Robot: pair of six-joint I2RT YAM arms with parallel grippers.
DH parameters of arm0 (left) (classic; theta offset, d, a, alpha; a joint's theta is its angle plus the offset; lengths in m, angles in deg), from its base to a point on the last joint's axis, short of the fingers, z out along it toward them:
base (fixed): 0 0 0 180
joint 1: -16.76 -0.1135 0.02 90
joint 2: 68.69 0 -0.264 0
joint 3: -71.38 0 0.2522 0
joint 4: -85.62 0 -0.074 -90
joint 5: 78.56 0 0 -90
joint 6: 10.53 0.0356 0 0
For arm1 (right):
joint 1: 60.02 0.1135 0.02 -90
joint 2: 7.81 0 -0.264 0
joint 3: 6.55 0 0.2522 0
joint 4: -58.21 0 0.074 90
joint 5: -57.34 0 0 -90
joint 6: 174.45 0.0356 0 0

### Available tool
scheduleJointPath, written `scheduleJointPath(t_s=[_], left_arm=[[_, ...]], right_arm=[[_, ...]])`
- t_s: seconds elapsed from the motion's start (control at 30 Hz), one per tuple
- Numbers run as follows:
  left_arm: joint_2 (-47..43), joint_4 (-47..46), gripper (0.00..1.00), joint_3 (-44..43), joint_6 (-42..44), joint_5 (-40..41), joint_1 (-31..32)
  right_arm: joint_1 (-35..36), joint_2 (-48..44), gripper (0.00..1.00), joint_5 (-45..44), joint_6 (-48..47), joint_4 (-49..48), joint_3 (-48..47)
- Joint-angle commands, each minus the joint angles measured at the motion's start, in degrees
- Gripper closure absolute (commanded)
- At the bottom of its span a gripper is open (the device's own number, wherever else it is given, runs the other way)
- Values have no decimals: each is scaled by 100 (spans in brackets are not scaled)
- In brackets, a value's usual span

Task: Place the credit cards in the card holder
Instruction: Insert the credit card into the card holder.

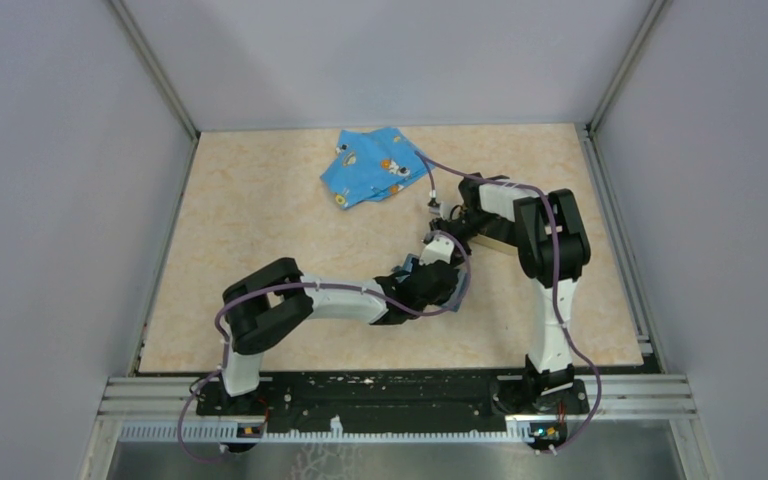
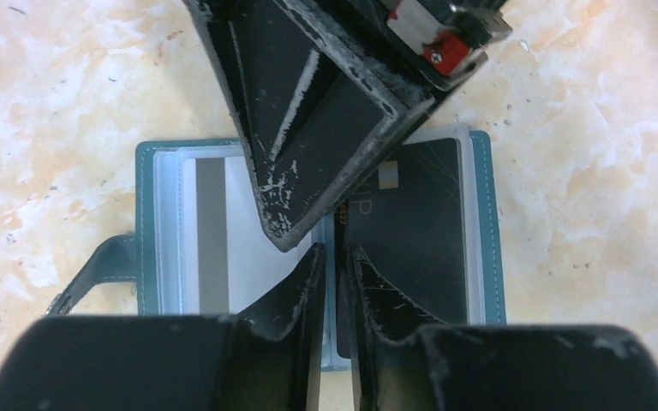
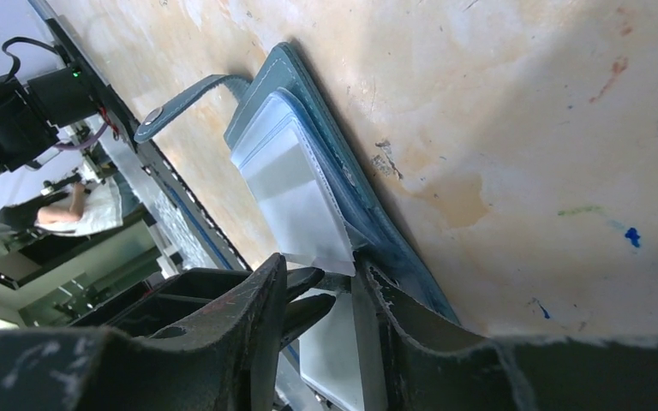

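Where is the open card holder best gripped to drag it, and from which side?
Probably by its snap strap, which sticks out past the cover's left edge in the left wrist view. The card holder lies open and flat on the table, leaving little lip. Come from above, jaws across the strap's narrow width.

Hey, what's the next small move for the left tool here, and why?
Probably back the left tool off slightly. The black card already lies within one half of the open card holder, and the right tool reaches over the fold. The card's near end is hidden, so check seating.
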Motion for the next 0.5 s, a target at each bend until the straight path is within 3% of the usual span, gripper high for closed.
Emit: scheduleJointPath(t_s=[0.0, 0.23, 0.37, 0.47], left_arm=[[-202, -9, 77, 29, 218, -335, -25], [-1501, -1039, 64, 1234, 564, -1990, -31], [-2287, -1505, 60, 2080, 542, -2370, -31], [-2738, -1651, 52, 2589, 479, -2416, -50]], right_arm=[[-90, -366, 65, -444, -293, -53, -1], [-298, -943, 57, -397, -501, 23, 106], [-365, -1240, 57, -298, -643, 42, 226], [-437, -1450, 57, -178, -763, 56, 282]])
